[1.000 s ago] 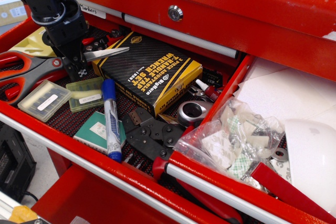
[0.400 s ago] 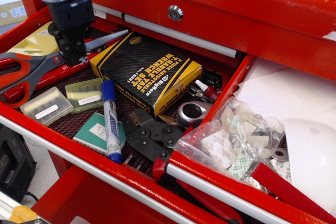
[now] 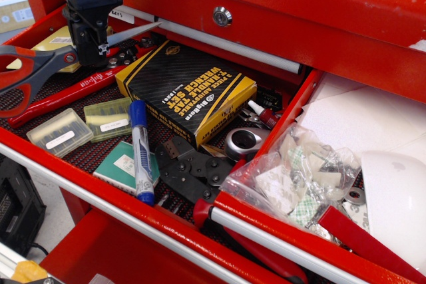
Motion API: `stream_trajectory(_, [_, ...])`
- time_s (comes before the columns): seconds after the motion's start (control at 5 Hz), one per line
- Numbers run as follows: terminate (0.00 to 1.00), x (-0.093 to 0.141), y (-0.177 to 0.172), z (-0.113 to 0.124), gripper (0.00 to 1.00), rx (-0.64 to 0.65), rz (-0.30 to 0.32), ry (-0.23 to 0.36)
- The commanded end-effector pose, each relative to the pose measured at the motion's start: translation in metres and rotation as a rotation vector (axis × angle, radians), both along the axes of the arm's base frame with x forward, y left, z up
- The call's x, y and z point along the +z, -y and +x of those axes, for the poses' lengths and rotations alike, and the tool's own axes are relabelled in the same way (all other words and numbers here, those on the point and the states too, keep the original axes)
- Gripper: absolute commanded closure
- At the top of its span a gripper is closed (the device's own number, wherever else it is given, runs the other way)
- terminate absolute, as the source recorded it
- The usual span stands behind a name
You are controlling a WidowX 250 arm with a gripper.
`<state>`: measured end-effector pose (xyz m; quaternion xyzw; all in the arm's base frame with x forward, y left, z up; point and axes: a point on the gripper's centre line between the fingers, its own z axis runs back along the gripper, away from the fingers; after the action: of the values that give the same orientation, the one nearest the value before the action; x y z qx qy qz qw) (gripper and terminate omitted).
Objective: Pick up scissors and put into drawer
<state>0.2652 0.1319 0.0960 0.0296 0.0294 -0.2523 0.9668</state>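
The scissors [image 3: 30, 71] have red-orange and grey handles at the far left, and their silver blades point right, ending near the upper drawer's handle bar. My black gripper [image 3: 92, 50] is shut on the scissors near the pivot and holds them above the wider mesh-lined drawer. The narrower red drawer [image 3: 293, 108] stands open at the right, with a white paper-lined bottom and a silver handle bar [image 3: 273, 237] at its front.
In the mesh-lined drawer lie long red-handled pliers [image 3: 66, 91], a black-and-yellow wrench set box [image 3: 186, 91], a blue marker [image 3: 140, 151], two small plastic cases [image 3: 80, 124] and a black crimp tool [image 3: 193, 171]. The narrower drawer holds a plastic bag [image 3: 299, 177] and a white dome [image 3: 396, 197].
My gripper has risen and moved back and right with the scissors in it. The scissors have lifted off the mesh, uncovering the red-handled pliers beneath.
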Motion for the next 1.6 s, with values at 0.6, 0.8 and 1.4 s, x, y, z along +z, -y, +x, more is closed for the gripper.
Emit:
stream_trajectory(0.6, [0.0, 0.125, 0.157, 0.018, 1.0, -0.327, 0.074, 0.256])
stream_trajectory(0.8, [0.0, 0.13, 0.19, 0.02, 1.0, -0.282, 0.032, 0.268])
stream_trajectory(1.4, [0.0, 0.112, 0.305, 0.009, 1.0, 0.007, -0.115, 0.259])
